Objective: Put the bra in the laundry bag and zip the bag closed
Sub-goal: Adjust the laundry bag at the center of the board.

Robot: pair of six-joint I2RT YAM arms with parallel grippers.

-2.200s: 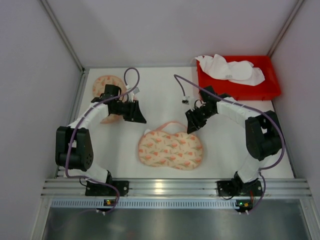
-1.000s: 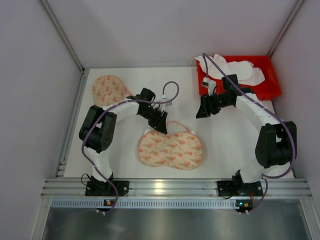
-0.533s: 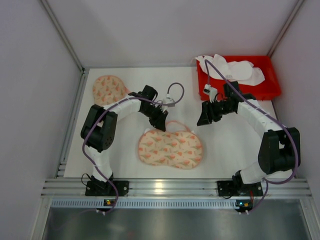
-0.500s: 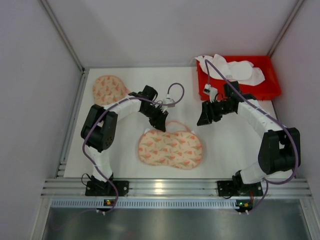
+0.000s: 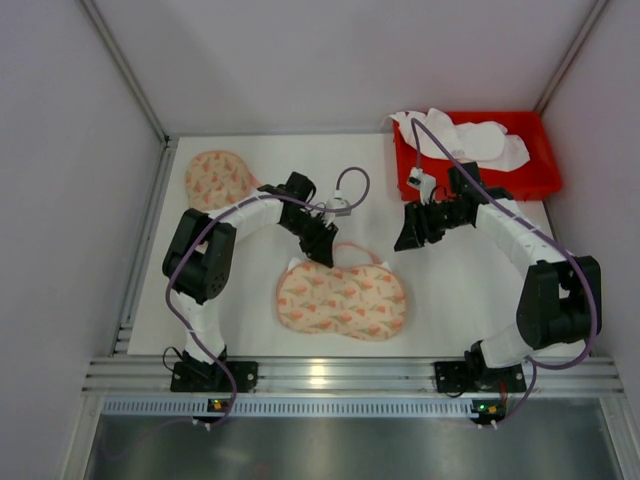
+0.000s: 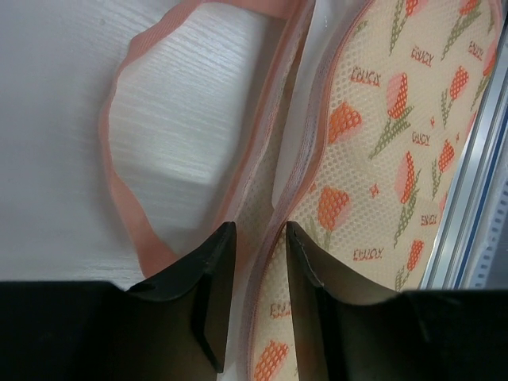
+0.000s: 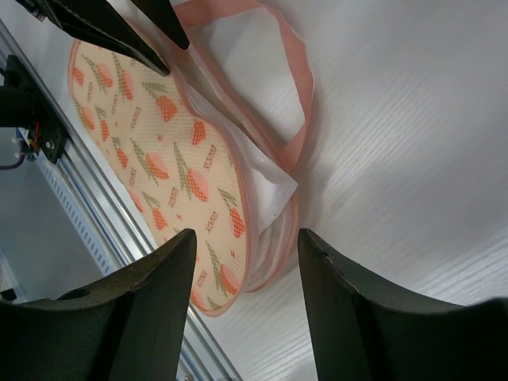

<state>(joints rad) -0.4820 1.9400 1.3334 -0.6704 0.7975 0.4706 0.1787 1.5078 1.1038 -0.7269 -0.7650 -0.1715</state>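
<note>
My left tool (image 6: 258, 228) swung from just behind the bag's left side to the bag's (image 5: 340, 300) rim and straddles it; I cannot tell if it is clenched. Right tool (image 7: 246, 236) released, near the tray (image 5: 475, 185). Opening the bag is likely next.

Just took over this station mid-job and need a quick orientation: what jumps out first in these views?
The tulip-print laundry bag lies front and centre on the table. Its pink-trimmed mouth is open on the far side, and the left hand straddles that rim. At the far right, a red bin holds crumpled white garments, and the right hand hovers open between bin and bag.
</note>
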